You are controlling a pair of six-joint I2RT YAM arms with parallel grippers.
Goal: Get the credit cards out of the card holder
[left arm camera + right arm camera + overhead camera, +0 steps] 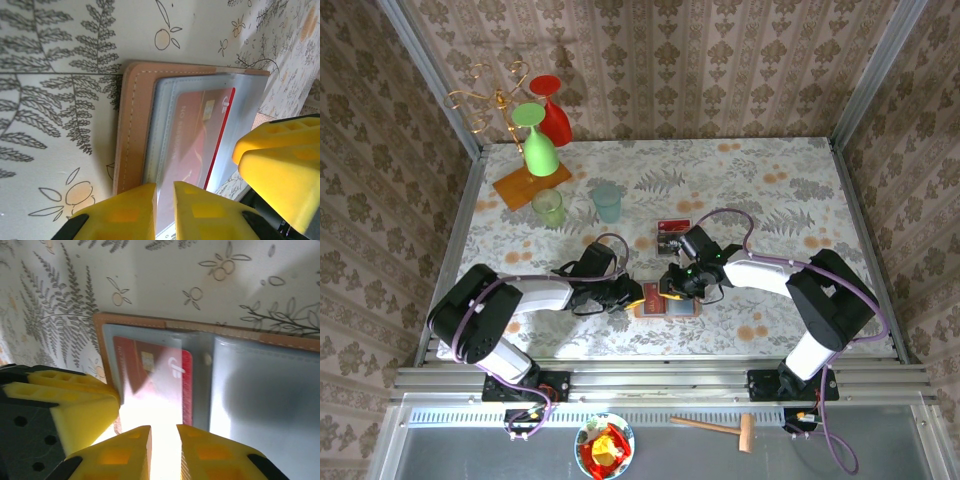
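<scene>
The holder lies open on the table at its near middle, between the two grippers and well clear of the glasses at the far left. In the left wrist view its tan edge frames a grey-blue clear sleeve with a red card still inside. The left gripper is narrow, and the sleeve's near edge runs into the thin gap between its jaws. The right gripper sits low over the same red card, jaws also narrow; glare fills the gap, so I cannot tell whether it grips anything. The two grippers nearly touch above the holder. Two loose cards, one red and one dark, lie flat just beyond the holder
</scene>
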